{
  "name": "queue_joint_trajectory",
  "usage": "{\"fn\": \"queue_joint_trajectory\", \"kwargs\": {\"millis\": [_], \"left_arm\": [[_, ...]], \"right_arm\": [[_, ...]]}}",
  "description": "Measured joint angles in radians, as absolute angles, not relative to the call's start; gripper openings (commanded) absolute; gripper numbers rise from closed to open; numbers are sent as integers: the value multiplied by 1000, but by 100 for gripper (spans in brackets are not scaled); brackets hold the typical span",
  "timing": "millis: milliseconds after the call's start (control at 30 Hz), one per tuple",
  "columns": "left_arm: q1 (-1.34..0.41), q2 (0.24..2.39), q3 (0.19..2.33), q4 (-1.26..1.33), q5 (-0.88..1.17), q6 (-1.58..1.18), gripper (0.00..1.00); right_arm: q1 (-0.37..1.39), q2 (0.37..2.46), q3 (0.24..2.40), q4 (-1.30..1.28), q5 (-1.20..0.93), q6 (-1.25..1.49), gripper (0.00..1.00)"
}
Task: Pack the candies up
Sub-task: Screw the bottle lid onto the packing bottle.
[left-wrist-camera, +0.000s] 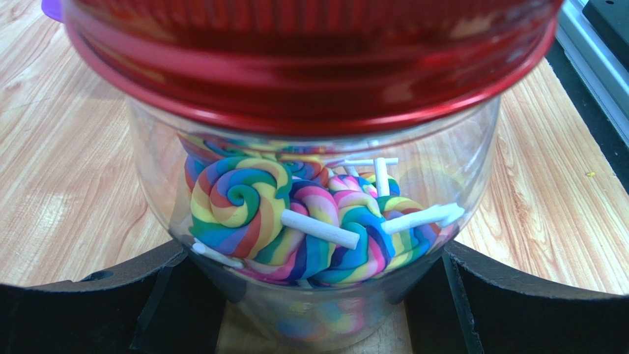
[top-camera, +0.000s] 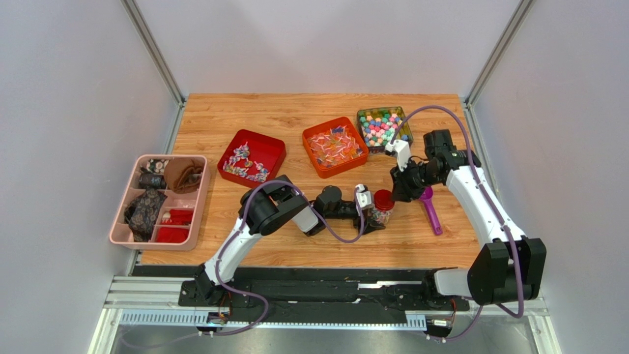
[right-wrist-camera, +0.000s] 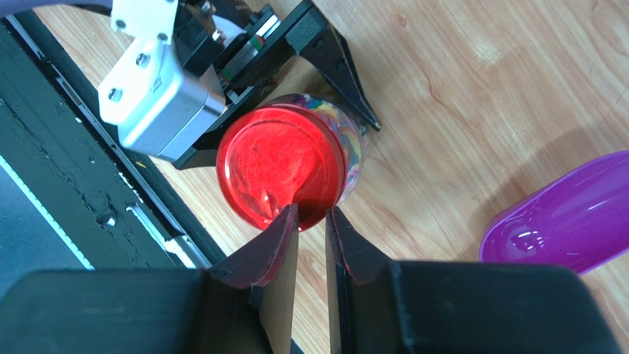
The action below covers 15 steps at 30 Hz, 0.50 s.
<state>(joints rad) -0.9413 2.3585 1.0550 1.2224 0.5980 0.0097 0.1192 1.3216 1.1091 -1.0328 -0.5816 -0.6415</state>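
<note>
gripping the clear jar (left-wrist-camera: 472, 169) low on its wall, the left gripper (left-wrist-camera: 314, 254) held it at the near right of the table (top-camera: 221, 118); rainbow swirl candies (left-wrist-camera: 240, 199) lay piled inside under the red lid (right-wrist-camera: 280, 162). the right gripper (right-wrist-camera: 311, 215) hovered at the lid's near rim, fingers (right-wrist-camera: 273, 251) a thin slit apart, and whether they pinched it could not be told. capping looked the step in hand; next, the lid likely needed a firm twist
</note>
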Motion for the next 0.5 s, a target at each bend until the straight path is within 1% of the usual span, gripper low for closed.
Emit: {"fn": "queue_joint_trajectory", "kwargs": {"millis": [167, 267, 300, 433, 500], "left_arm": [[-941, 2358, 1055, 1222, 598, 9, 16], [-941, 2358, 1057, 1219, 595, 4, 16], [-941, 2358, 1058, 1219, 594, 4, 16], [-940, 2358, 1058, 1219, 594, 2, 16], [-940, 2358, 1058, 1218, 594, 2, 18]], "right_arm": [[117, 1276, 1079, -1067, -580, -642, 22], [123, 1256, 1061, -1115, -583, -641, 24], [124, 1254, 1061, -1129, -581, -641, 25], [128, 1240, 1076, -1135, -570, -636, 35], [128, 1240, 1103, -1133, -570, -632, 36]]}}
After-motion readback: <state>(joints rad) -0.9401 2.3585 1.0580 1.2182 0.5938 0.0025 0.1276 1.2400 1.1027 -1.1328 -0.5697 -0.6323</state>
